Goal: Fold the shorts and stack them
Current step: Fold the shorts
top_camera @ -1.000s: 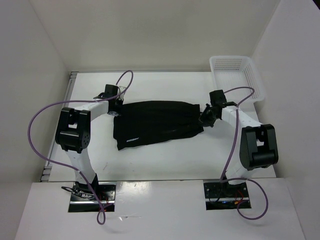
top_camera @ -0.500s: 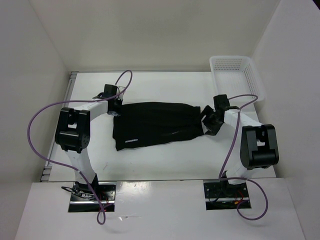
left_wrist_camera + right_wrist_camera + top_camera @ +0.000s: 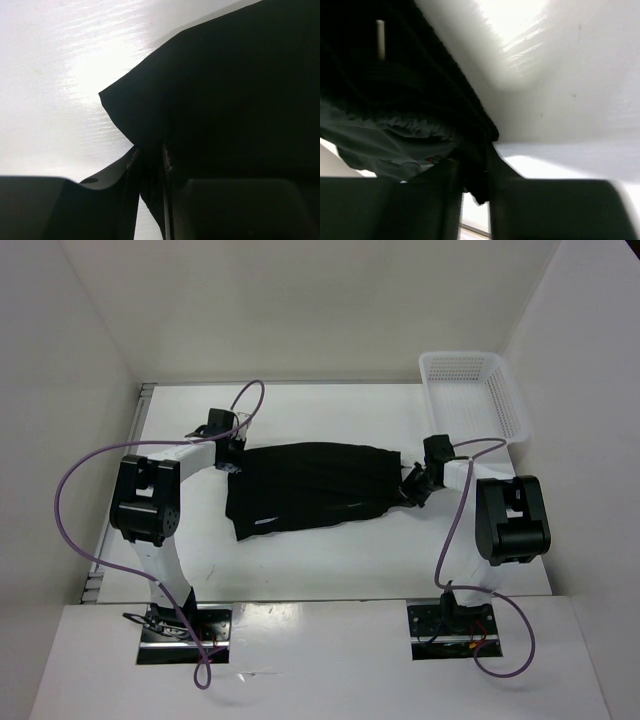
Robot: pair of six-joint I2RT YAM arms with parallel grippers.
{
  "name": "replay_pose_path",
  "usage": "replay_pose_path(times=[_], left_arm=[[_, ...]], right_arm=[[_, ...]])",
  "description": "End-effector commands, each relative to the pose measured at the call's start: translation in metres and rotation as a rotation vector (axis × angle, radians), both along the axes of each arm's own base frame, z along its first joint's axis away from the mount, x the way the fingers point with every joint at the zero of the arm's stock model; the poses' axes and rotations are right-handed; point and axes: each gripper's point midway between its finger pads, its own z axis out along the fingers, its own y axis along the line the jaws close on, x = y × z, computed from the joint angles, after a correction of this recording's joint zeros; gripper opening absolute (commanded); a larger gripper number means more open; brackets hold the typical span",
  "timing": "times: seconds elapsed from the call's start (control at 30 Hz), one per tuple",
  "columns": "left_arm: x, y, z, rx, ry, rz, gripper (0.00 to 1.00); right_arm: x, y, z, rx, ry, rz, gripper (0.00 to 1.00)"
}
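The black shorts [image 3: 310,485] lie spread across the middle of the white table, with a small white logo near their front left edge. At the shorts' back left corner my left gripper [image 3: 232,455] is shut on a fold of the black fabric [image 3: 151,160]. My right gripper [image 3: 412,485] sits at the shorts' right end, its jaws closed on the bunched waistband edge [image 3: 475,170]. The grey lining [image 3: 380,140] of the shorts shows to the left of the right gripper's fingers.
A white plastic basket [image 3: 470,395] stands at the back right of the table [image 3: 330,560]. Purple cables loop from both arms. White walls close in the table on the left, back and right.
The right gripper drew back off the shorts' right end, opened, then came in again and closed on the waistband. The left gripper stayed at the back left corner.
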Motion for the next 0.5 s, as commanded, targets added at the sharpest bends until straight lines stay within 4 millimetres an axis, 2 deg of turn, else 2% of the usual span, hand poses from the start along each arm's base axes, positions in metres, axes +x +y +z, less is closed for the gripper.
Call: replay_pose_path(times=[0.0,0.03,0.07,0.13,0.27,0.3,0.33,0.37,0.4,0.43,0.47], left_arm=[[-0.018,-0.005,-0.008,-0.022,0.072,-0.023,0.29],[-0.02,-0.004,-0.009,-0.021,0.081,-0.023,0.31],[-0.015,-0.005,-0.002,-0.024,0.06,-0.023,0.32],[-0.011,-0.007,0.003,-0.034,0.053,-0.029,0.33],[0.004,-0.013,0.023,-0.057,0.013,-0.041,0.44],[0.004,-0.015,0.029,-0.065,0.009,-0.047,0.49],[0.004,-0.015,0.03,-0.064,0.015,-0.046,0.51],[0.006,-0.018,0.034,-0.077,0.008,-0.054,0.53],[0.007,-0.02,0.041,-0.089,0.0,-0.062,0.56],[0.004,-0.021,0.04,-0.096,0.012,-0.067,0.57],[0.004,-0.023,0.041,-0.103,0.013,-0.072,0.58]], right_arm=[[0.008,-0.012,-0.003,-0.076,-0.031,-0.008,0.18],[0.007,-0.013,-0.001,-0.086,-0.031,-0.012,0.14],[0.012,-0.015,0.006,-0.096,-0.058,-0.007,0.06],[0.017,-0.015,0.018,-0.094,-0.091,-0.008,0.0],[0.038,-0.029,0.045,-0.185,-0.163,0.0,0.0],[0.037,-0.032,0.051,-0.207,-0.162,0.007,0.0],[0.039,-0.032,0.056,-0.236,-0.176,0.041,0.0],[0.049,-0.033,0.069,-0.272,-0.21,0.055,0.0],[0.048,-0.033,0.074,-0.299,-0.208,0.075,0.0],[0.051,-0.033,0.08,-0.337,-0.224,0.11,0.0],[0.061,-0.03,0.096,-0.367,-0.266,0.127,0.0]])
